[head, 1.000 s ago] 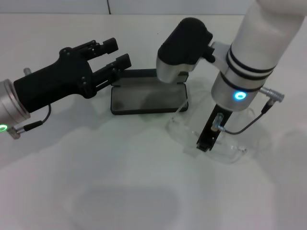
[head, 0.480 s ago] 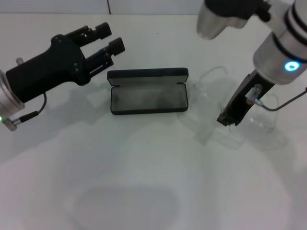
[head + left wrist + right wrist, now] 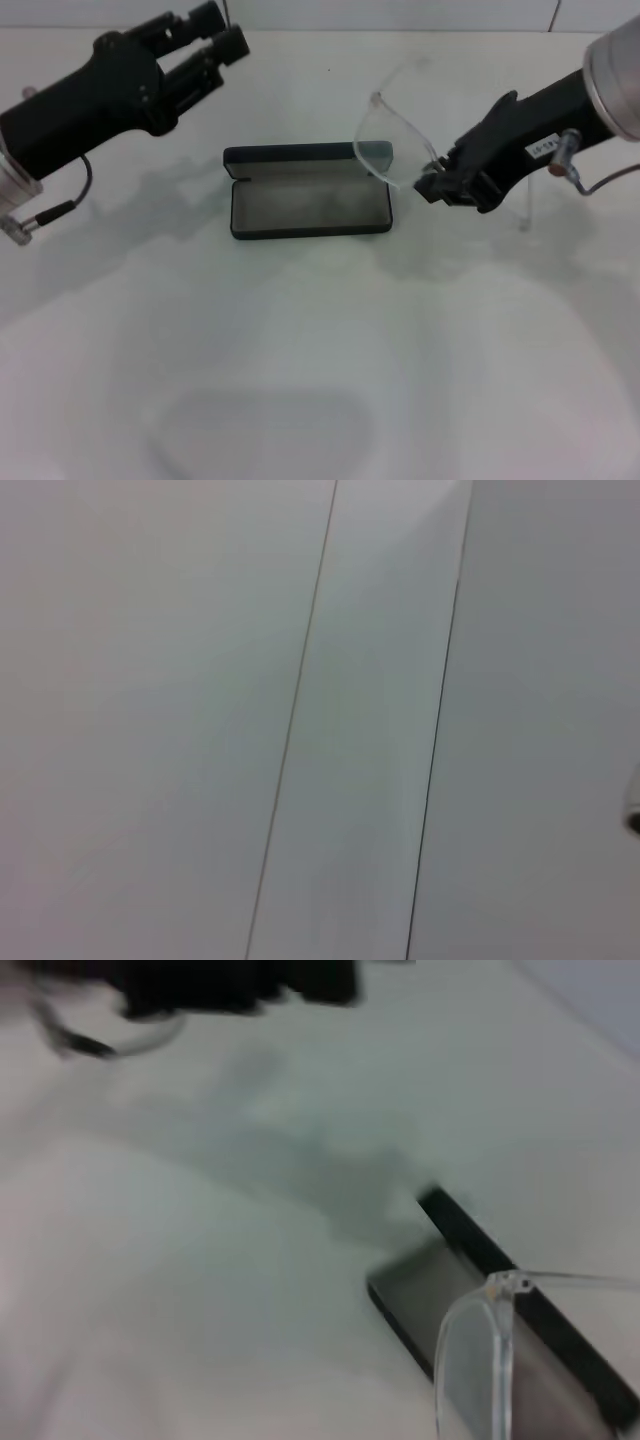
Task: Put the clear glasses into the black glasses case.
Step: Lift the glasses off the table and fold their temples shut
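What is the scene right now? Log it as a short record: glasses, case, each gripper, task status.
glasses: clear glasses held up off the table, over the right end of the case
case: black case open on the white table, grey lining showing, nothing inside
right gripper: right gripper beside the right end of the case, jaws shut on the glasses
left gripper: left gripper raised at far left, away from the case, jaws open, holding nothing
task status: glasses not yet in the case
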Action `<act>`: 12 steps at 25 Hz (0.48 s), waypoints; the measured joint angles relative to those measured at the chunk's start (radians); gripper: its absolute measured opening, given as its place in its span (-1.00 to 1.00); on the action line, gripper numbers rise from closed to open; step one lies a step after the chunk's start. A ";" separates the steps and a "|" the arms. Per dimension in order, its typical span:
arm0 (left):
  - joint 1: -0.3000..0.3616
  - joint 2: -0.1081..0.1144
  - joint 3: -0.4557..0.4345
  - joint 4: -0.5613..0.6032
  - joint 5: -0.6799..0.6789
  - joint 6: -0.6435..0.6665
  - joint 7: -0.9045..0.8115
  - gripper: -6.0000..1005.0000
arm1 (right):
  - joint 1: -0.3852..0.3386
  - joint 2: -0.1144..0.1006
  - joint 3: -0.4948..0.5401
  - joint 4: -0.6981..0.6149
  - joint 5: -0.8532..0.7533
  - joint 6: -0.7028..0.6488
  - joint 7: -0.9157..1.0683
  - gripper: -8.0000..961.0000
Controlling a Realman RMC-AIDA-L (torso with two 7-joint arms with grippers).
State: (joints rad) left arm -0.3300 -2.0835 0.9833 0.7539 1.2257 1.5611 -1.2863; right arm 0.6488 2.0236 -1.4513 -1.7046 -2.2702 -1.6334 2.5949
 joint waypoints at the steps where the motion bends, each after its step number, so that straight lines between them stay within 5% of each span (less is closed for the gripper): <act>1: 0.000 0.000 0.001 0.003 -0.015 0.004 0.000 -0.15 | -0.021 0.000 0.011 -0.003 0.029 0.017 -0.035 -0.75; 6: -0.011 0.003 0.001 0.027 -0.072 0.033 -0.065 -0.32 | -0.130 0.003 0.031 0.061 0.217 0.111 -0.327 -0.75; 12: -0.018 0.000 0.011 0.116 -0.067 0.038 -0.144 -0.64 | -0.219 -0.002 0.034 0.357 0.633 0.176 -0.837 -0.75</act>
State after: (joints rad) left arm -0.3476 -2.0839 0.9948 0.8700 1.1587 1.5987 -1.4306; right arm 0.4295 2.0218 -1.4177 -1.3474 -1.6374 -1.4578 1.7582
